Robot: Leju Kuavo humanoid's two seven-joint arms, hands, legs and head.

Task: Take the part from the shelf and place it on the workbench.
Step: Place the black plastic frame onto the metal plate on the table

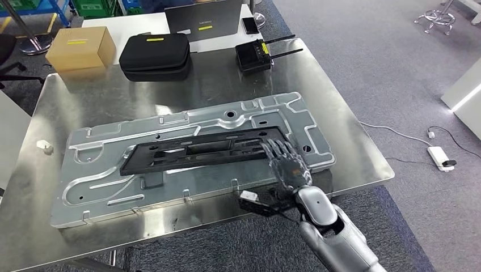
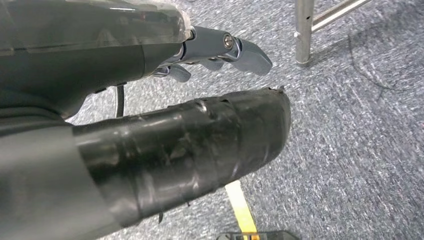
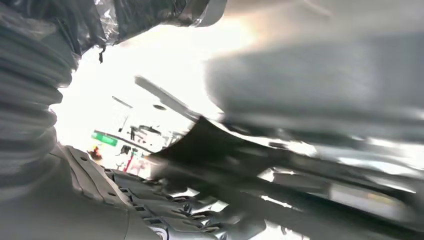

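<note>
The black part (image 1: 198,150) lies flat on the big stamped metal plate (image 1: 113,181), which sits on my workbench (image 1: 351,153), so it looks set down already. Its long axis runs left to right across the bench, slightly tilted. My right hand (image 1: 283,167) rests over its right end, fingers stretched forward and spread on top of it; I can't tell whether the thumb is hooked under the edge or just lying free. My left hand (image 2: 165,150) hangs low over the carpet, holding nothing, fingers loosely apart. Right hand is the near one, so the next move, I reckon, is simply lifting it clear, back toward me
</note>
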